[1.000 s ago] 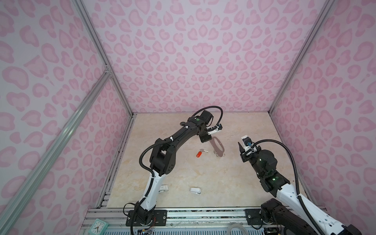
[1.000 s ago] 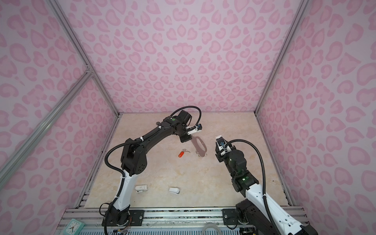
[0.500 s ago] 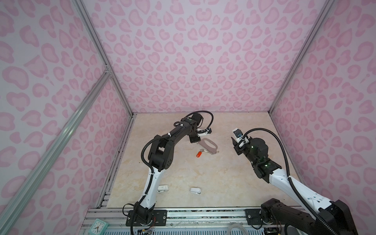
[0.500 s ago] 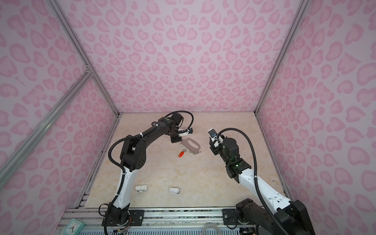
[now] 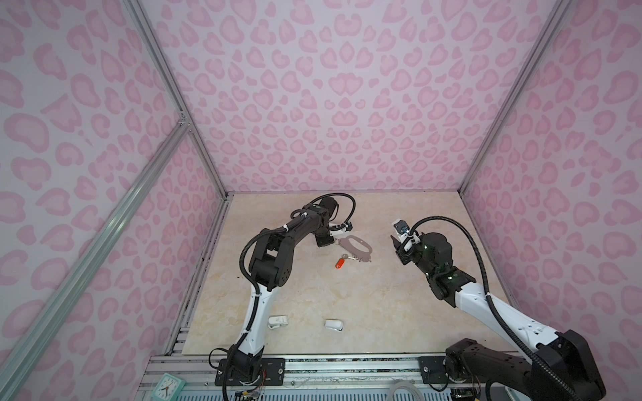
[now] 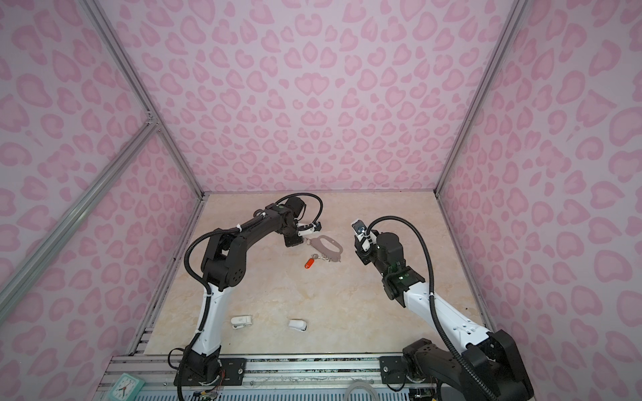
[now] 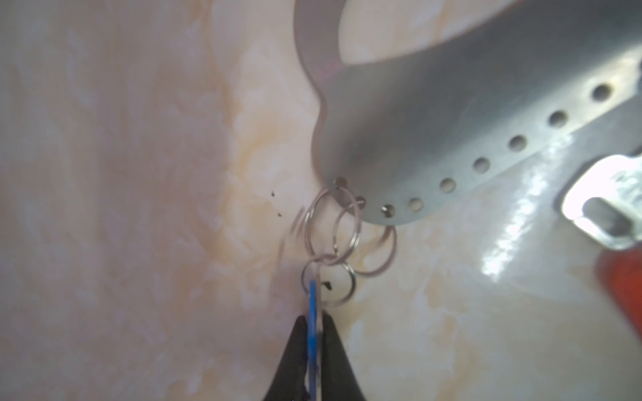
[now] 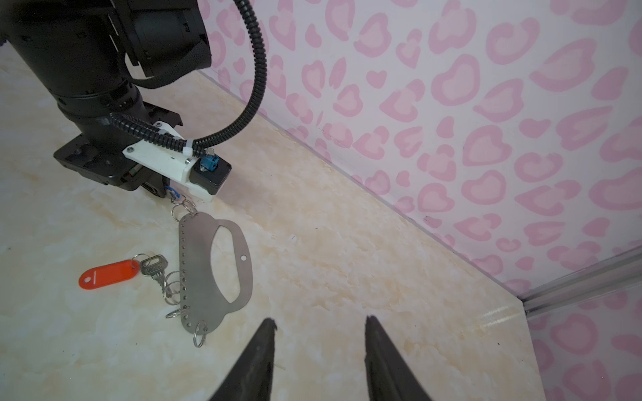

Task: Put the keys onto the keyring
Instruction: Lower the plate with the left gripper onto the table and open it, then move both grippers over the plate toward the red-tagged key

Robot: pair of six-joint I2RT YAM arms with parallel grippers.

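Observation:
The grey metal keyring (image 5: 357,245) (image 6: 329,245) lies flat on the table in both top views. My left gripper (image 7: 314,324) (image 5: 332,240) sits low at the keyring's left end, shut on the blue tag (image 7: 313,305), seen edge-on. The tag's small ring links into a wire ring at the end of the keyring (image 7: 417,139). The red-tagged key (image 8: 107,274) (image 5: 340,262) lies on the table beside the keyring's (image 8: 198,264) straight edge. My right gripper (image 8: 319,321) (image 5: 396,244) hovers open and empty to the right of the keyring.
Two small white plastic objects (image 5: 278,321) (image 5: 334,324) lie near the table's front edge. A small clock (image 5: 168,385) sits on the front rail. Pink patterned walls close in the back and both sides.
The keyring hung upright from my left gripper; now it lies flat on the table, the gripper having come down and leftward. My right gripper has shifted towards the back.

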